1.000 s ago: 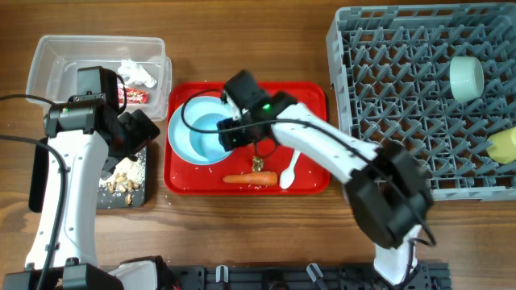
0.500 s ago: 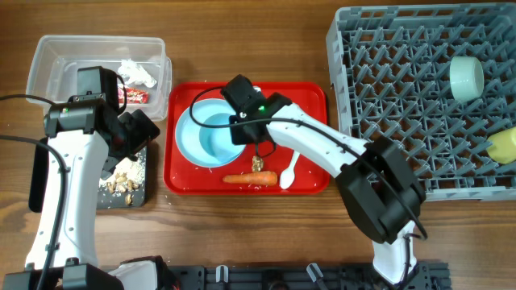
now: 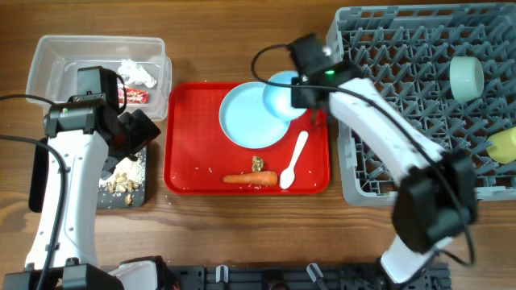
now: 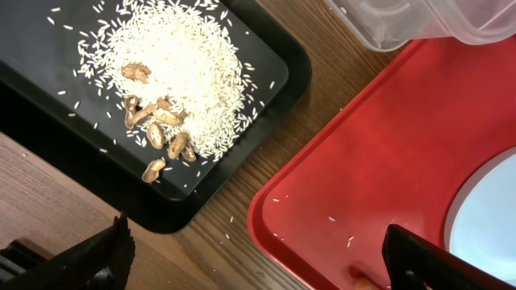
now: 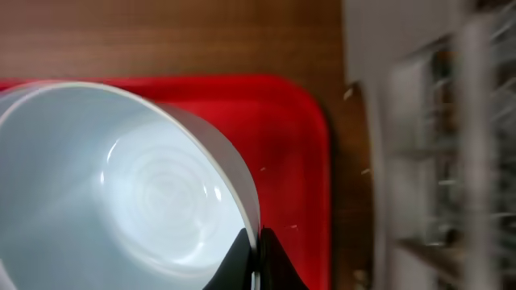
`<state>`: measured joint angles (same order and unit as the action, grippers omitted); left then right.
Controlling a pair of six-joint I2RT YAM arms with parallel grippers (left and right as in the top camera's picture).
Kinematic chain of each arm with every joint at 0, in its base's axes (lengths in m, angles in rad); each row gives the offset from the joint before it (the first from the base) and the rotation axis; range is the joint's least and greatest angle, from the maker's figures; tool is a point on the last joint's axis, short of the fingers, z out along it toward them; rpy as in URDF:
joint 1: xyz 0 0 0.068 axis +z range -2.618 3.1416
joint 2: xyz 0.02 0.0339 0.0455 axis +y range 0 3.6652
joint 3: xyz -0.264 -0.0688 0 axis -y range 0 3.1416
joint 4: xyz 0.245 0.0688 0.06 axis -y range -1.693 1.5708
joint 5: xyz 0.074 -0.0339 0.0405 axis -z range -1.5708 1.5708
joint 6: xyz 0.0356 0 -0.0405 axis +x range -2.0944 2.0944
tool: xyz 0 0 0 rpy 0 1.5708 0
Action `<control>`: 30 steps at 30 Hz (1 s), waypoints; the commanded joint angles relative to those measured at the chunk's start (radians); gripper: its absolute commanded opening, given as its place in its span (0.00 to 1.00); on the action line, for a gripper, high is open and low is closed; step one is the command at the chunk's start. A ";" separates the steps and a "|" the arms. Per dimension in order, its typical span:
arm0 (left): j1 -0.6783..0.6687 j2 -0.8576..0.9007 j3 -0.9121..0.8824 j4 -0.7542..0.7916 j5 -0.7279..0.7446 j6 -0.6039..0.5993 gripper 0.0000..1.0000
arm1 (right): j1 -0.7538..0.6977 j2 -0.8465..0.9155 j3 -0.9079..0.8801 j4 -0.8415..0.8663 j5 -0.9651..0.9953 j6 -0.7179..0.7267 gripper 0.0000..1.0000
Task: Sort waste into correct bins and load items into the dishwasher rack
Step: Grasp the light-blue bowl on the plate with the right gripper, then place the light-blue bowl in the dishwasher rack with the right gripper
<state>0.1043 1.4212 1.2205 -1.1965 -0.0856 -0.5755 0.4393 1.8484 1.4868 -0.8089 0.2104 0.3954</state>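
Note:
My right gripper [image 3: 300,93] is shut on the rim of the light blue bowl [image 3: 280,91], holding it over the red tray's far right corner beside the dishwasher rack [image 3: 403,121]. In the right wrist view the fingers [image 5: 258,251] pinch the bowl's wall [image 5: 121,185]. The light blue plate [image 3: 248,119] lies on the tray, with the carrot [image 3: 248,179], crumbs [image 3: 258,163] and white spoon [image 3: 292,161] in front of it. My left gripper [image 4: 260,266] hangs open over the gap between the black tray [image 4: 266,89] and the red tray.
The black tray holds rice [image 4: 173,56] and peanut shells. The clear container [image 3: 56,60] holds a tissue [image 3: 137,72] and a wrapper [image 3: 133,95]. A pale green bowl [image 3: 466,76] and yellow cup [image 3: 504,145] sit in the rack. Stray rice dots the red tray [image 4: 379,161].
My right gripper closed on the bowl's rim and carried it right, from the tray's left half to its far right corner. The plate now lies further right. The left arm is still.

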 commanded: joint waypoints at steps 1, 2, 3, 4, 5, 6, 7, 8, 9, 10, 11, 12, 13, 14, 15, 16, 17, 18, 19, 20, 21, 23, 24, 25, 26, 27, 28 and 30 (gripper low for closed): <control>0.005 -0.012 0.005 0.003 -0.020 -0.013 1.00 | -0.055 -0.179 0.001 0.000 0.115 -0.166 0.04; 0.005 -0.012 0.005 0.004 -0.020 -0.013 1.00 | -0.078 -0.209 0.001 0.006 0.168 -0.199 0.04; 0.005 -0.012 0.005 0.005 -0.020 -0.013 1.00 | -0.102 -0.239 0.001 0.014 0.237 -0.246 0.04; 0.005 -0.012 0.005 0.007 -0.020 -0.013 1.00 | -0.126 -0.262 0.001 0.025 0.314 -0.292 0.04; 0.005 -0.012 0.005 0.008 -0.020 -0.013 1.00 | -0.153 -0.283 0.001 0.040 0.413 -0.338 0.04; 0.005 -0.012 0.005 0.008 -0.020 -0.013 1.00 | -0.181 -0.298 0.001 0.058 0.523 -0.360 0.04; 0.005 -0.012 0.005 0.010 -0.020 -0.013 1.00 | -0.205 -0.303 0.001 0.073 0.617 -0.364 0.04; 0.005 -0.012 0.005 0.012 -0.020 -0.013 1.00 | -0.262 -0.300 0.000 0.117 0.798 -0.364 0.04; 0.005 -0.012 0.005 0.014 -0.020 -0.013 1.00 | -0.326 -0.294 -0.003 0.146 0.895 -0.365 0.04; 0.005 -0.012 0.005 0.015 -0.020 -0.013 1.00 | -0.351 -0.291 -0.003 0.151 0.921 -0.352 0.04; 0.005 -0.012 0.005 0.015 -0.020 -0.013 1.00 | -0.373 -0.286 -0.003 0.154 0.948 -0.322 0.04; 0.005 -0.012 0.005 0.015 -0.020 -0.013 1.00 | -0.394 -0.281 -0.003 0.161 0.970 -0.304 0.04; 0.005 -0.012 0.005 0.015 -0.020 -0.013 1.00 | -0.414 -0.271 -0.003 0.176 0.980 -0.303 0.04; 0.005 -0.012 0.005 0.015 -0.020 -0.013 1.00 | -0.432 -0.264 -0.003 0.191 0.980 -0.312 0.04; 0.005 -0.012 0.005 0.015 -0.020 -0.013 1.00 | -0.444 -0.254 -0.003 0.201 0.980 -0.320 0.04; 0.005 -0.012 0.005 0.015 -0.020 -0.013 1.00 | -0.458 -0.243 -0.003 0.210 0.990 -0.334 0.04; 0.005 -0.012 0.005 0.014 -0.020 -0.013 1.00 | -0.469 -0.229 -0.003 0.218 1.002 -0.351 0.04; 0.005 -0.012 0.005 0.014 -0.019 -0.013 1.00 | -0.488 -0.197 -0.003 0.230 1.009 -0.377 0.04; 0.005 -0.012 0.005 0.014 -0.019 -0.013 1.00 | -0.497 -0.178 -0.003 0.233 1.008 -0.388 0.05; 0.005 -0.012 0.005 0.014 -0.019 -0.013 1.00 | -0.505 -0.156 -0.003 0.236 1.009 -0.397 0.05; 0.005 -0.012 0.005 0.014 -0.017 -0.013 1.00 | -0.511 -0.111 -0.003 0.237 1.004 -0.395 0.04; 0.005 -0.012 0.005 0.014 -0.017 -0.013 1.00 | -0.504 -0.041 -0.003 0.241 1.001 -0.392 0.04; 0.005 -0.012 0.005 0.013 -0.017 -0.013 1.00 | -0.500 -0.024 -0.003 0.241 1.001 -0.391 0.04; 0.005 -0.012 0.005 0.013 -0.017 -0.013 1.00 | -0.497 -0.010 -0.003 0.242 1.001 -0.391 0.04; 0.005 -0.012 0.005 0.013 -0.016 -0.013 1.00 | -0.492 0.010 -0.003 0.244 1.001 -0.391 0.04; 0.005 -0.012 0.005 0.013 -0.016 -0.013 1.00 | -0.488 0.025 -0.003 0.244 1.001 -0.387 0.05; 0.005 -0.012 0.005 0.013 -0.010 -0.013 1.00 | -0.482 0.039 -0.003 0.238 0.997 -0.387 0.06; 0.005 -0.012 0.005 0.014 0.006 -0.013 1.00 | -0.472 0.058 -0.003 0.215 0.963 -0.385 0.08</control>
<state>0.1043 1.4212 1.2205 -1.1828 -0.0849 -0.5755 -0.0525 1.8683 1.4849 -0.5770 1.1790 0.0124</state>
